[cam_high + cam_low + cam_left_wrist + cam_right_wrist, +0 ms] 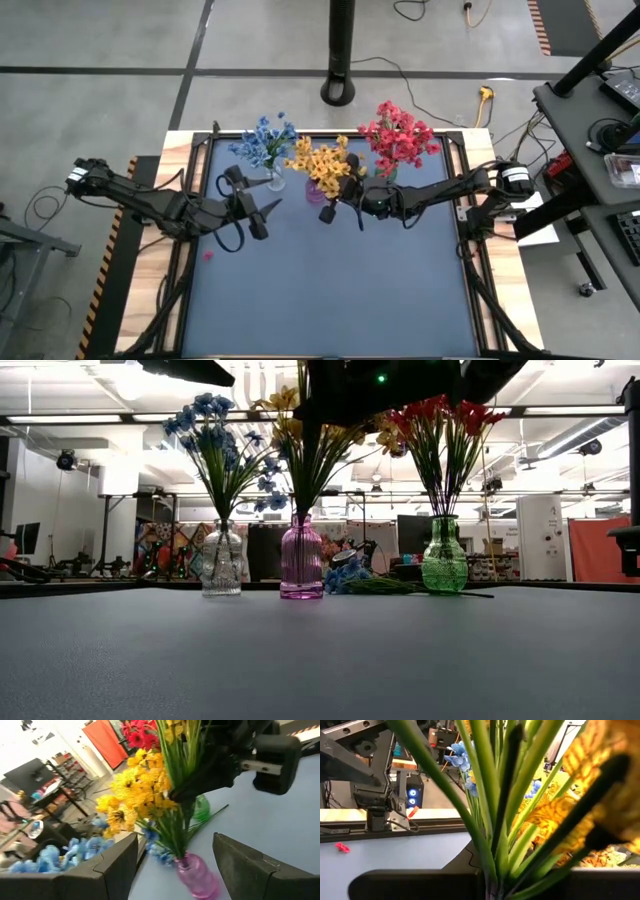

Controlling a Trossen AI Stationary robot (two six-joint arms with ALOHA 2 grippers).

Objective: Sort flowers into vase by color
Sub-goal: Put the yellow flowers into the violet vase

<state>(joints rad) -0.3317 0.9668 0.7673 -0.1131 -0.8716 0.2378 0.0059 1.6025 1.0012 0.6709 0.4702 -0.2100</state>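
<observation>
Gripping yellow stems above the pink vase

Standing in the pink vase (pixel 301 557), the yellow flowers (pixel 322 161) sit between blue flowers (pixel 264 139) in a clear vase (pixel 221 565) and red flowers (pixel 399 136) in a green vase (pixel 444 558). A loose blue sprig (pixel 348 579) lies behind. The right gripper (pixel 343 193) is clamped on the yellow stems; the left gripper (pixel 262 215) hovers open beside, empty.

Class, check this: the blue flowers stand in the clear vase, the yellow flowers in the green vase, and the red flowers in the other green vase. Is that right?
Not quite. The yellow flowers stand in the pink vase, as the low view shows. The blue flowers are in the clear vase and the red flowers in the one green vase.
</observation>
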